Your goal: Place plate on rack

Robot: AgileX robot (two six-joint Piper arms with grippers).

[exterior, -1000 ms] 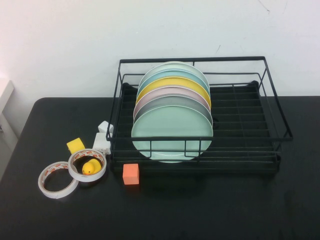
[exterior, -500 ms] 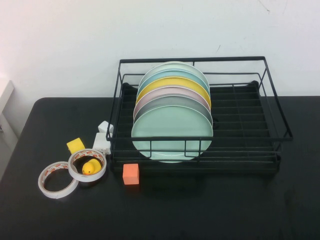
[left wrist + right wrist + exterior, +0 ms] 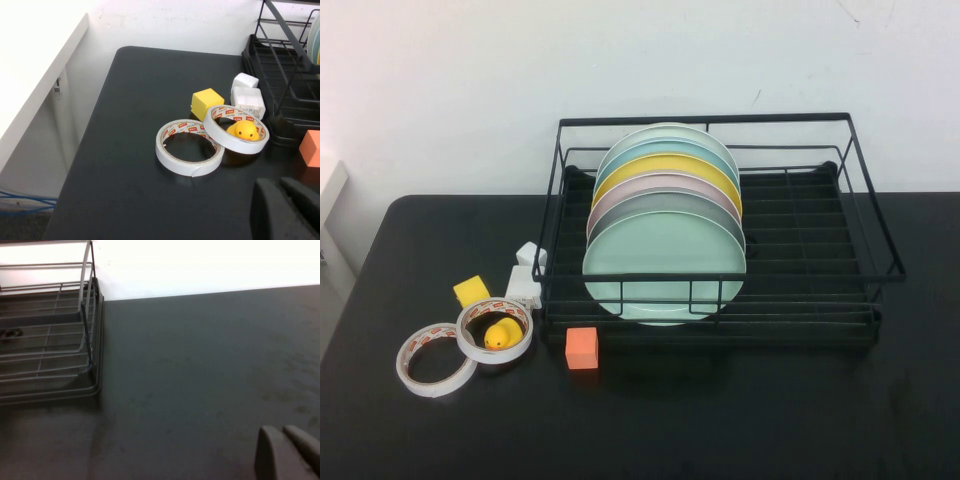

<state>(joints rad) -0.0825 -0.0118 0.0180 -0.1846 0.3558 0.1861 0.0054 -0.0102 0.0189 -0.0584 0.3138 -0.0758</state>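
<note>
A: In the rack [image 3: 820, 262], where's the plate [image 3: 665, 265]?
B: Upright in its left half, frontmost of the stacked plates [image 3: 667, 180].
A: And the grippers?
B: Left gripper [image 3: 287, 207] hangs off the rack's left end, in front of the tape rolls [image 3: 189, 147]; right gripper [image 3: 290, 452] off its right end. Both have fingers pressed together, empty.
</note>
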